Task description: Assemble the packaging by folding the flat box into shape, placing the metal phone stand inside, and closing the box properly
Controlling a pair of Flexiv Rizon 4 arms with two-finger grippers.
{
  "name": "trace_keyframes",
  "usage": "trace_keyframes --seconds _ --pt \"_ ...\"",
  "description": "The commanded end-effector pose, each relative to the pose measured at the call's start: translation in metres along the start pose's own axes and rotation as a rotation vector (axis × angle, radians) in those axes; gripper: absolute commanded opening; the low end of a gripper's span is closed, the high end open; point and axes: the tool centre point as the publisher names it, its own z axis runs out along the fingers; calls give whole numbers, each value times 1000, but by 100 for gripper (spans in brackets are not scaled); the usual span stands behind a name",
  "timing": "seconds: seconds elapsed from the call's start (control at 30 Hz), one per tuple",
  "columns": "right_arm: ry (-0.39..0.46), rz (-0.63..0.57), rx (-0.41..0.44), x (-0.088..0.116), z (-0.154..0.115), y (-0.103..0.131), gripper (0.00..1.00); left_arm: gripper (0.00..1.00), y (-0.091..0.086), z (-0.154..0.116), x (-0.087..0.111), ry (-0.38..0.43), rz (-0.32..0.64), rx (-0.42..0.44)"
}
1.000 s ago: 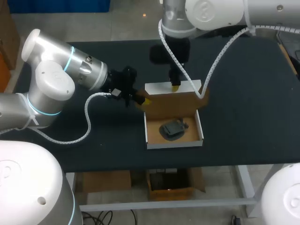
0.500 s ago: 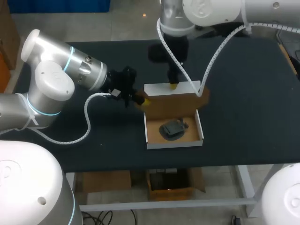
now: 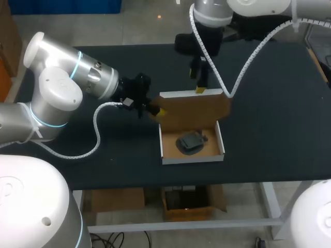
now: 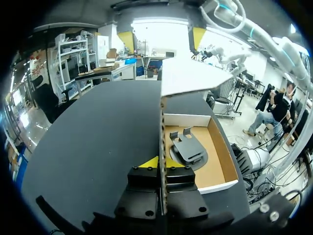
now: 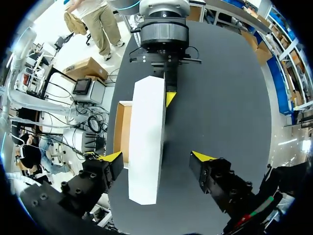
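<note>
The box (image 3: 192, 153) lies open at the table's middle, white outside and brown inside. The dark metal phone stand (image 3: 190, 141) rests in its tray and shows ahead of the left fingers (image 4: 188, 150). The lid (image 3: 194, 110) stands up along the far side. My left gripper (image 3: 156, 110) is shut on the cardboard edge (image 4: 163, 147) at the box's left far corner. My right gripper (image 3: 199, 90) hovers just above the lid's top edge, open. In the right wrist view the white lid (image 5: 146, 142) stands between the spread fingers of that gripper (image 5: 156, 156), nearer one of them, without being clamped.
The black table (image 3: 269, 113) has bare room to the right of the box and in front of it. My left arm (image 3: 62, 93) lies over the table's left part. A white cable loop (image 3: 243, 62) hangs from my right arm near the lid's right corner.
My right gripper has opened and let go of the lid, then risen and shifted back and to the right. The white flap along the lid's top stands a little more upright. The left arm has not moved.
</note>
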Motion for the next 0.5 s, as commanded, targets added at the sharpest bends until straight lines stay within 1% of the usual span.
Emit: trace_keyframes --seconds 0.03,0.13,0.17,0.27,0.37,0.4,0.47,0.5 --pt "-5 28 -75 0 -12 -9 100 0 0 2 0 0 0 -1" --pt "-8 88 -118 -6 -20 -13 100 0 0 2 0 0 0 -1" --pt "-14 120 -126 -7 -23 -14 100 0 0 2 0 0 0 -1" --pt "-34 168 -158 -9 -28 -19 100 0 0 2 0 0 0 -1" --pt "-58 245 -164 -14 -29 -27 100 0 0 2 0 0 0 -1" --pt "-72 278 -149 -14 -29 -27 100 0 0 2 0 0 0 -1" --pt "-87 317 -145 -15 -30 -29 100 0 0 2 0 0 0 -1" --pt "-101 349 -124 -15 -31 -30 100 0 0 2 0 0 0 -1"
